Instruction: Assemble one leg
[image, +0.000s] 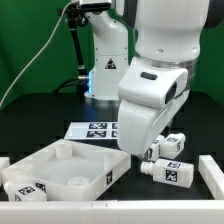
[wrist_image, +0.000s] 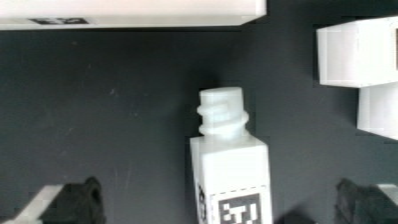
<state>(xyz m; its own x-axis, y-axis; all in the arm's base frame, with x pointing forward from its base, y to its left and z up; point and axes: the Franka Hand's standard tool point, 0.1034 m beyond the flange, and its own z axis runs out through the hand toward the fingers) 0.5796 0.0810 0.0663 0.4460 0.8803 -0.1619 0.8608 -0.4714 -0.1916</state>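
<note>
In the wrist view a white leg (wrist_image: 228, 150) lies on the dark table, its threaded tip (wrist_image: 221, 108) pointing away and a black-and-white tag near the other end. My gripper (wrist_image: 214, 205) is open: its dark fingertips (wrist_image: 64, 200) stand wide apart on either side of the leg and do not touch it. In the exterior view the white hand (image: 150, 95) hangs low over three legs, one (image: 168, 172) in front and two (image: 172, 145) behind. The fingers are mostly hidden there.
The large flat white panel (image: 60, 165) with round sockets lies at the exterior view's left, with another leg (image: 25, 188) in front of it. The marker board (image: 95, 130) lies behind. A white rail (image: 210, 175) borders the right. White parts (wrist_image: 356, 50) show at the wrist view's edges.
</note>
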